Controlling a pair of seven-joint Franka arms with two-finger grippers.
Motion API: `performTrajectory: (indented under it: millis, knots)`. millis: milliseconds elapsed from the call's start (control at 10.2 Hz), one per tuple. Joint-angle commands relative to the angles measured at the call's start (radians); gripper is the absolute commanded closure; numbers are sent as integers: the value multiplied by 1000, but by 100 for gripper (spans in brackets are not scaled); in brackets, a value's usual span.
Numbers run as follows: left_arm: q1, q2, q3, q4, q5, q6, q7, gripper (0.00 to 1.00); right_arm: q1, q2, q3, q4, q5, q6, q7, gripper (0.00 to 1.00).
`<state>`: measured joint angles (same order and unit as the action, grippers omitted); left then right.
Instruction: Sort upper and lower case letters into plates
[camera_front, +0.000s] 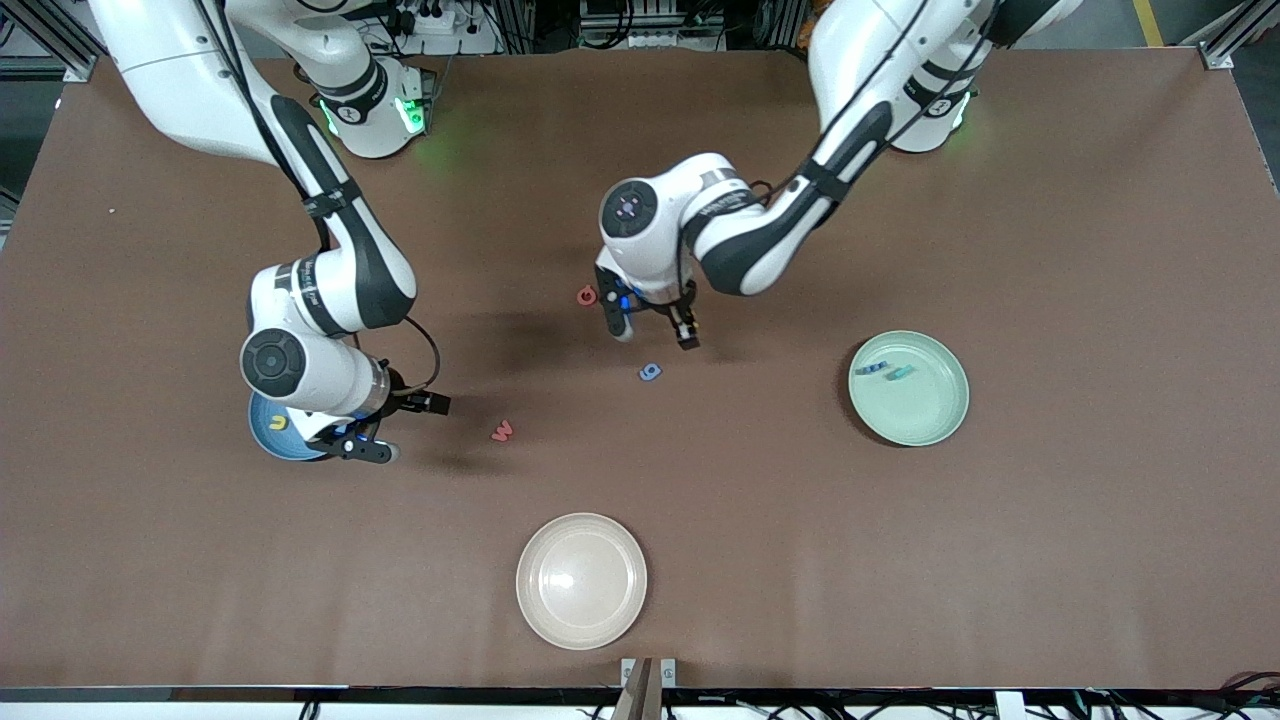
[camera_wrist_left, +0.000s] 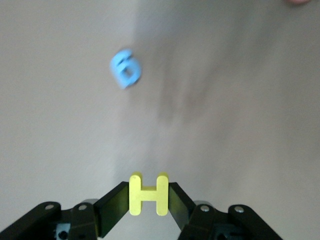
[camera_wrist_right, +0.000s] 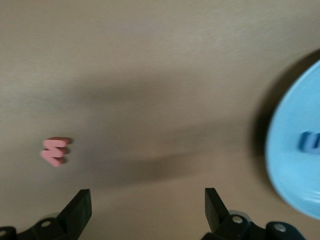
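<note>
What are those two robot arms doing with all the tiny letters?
They are sorting toy letters into plates. The left gripper is pinching a yellow H over the middle of the table, above a blue letter. The right gripper is open and empty, over the edge of the light blue plate, which holds a yellow letter. The mint green plate has two letters. A red W waits on the table.

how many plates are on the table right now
3: a mint green plate at the left arm's end, a light blue plate partly under the right arm, a cream plate nearest the camera.
</note>
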<state>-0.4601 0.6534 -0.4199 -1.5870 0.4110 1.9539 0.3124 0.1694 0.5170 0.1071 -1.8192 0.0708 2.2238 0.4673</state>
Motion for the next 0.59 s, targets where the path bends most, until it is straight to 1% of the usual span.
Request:
performTrajectory:
  millis: [0,196,294,490]
  knots:
    - [70,-73,-3,-27,-40,-97,97,76,74,43,-4,72,32,10,185,0]
    - [171,-103,-3,-59,-37,-124,202,76,158,112,-4,176,32,5,414,0]
    - [239,-116,-3,-80,-38,-138,218,78,201,142,-4,220,31,5,518,0]
    - [361,-127,-3,-131,-35,-133,261,79,274,175,-4,254,30,13,673,0]
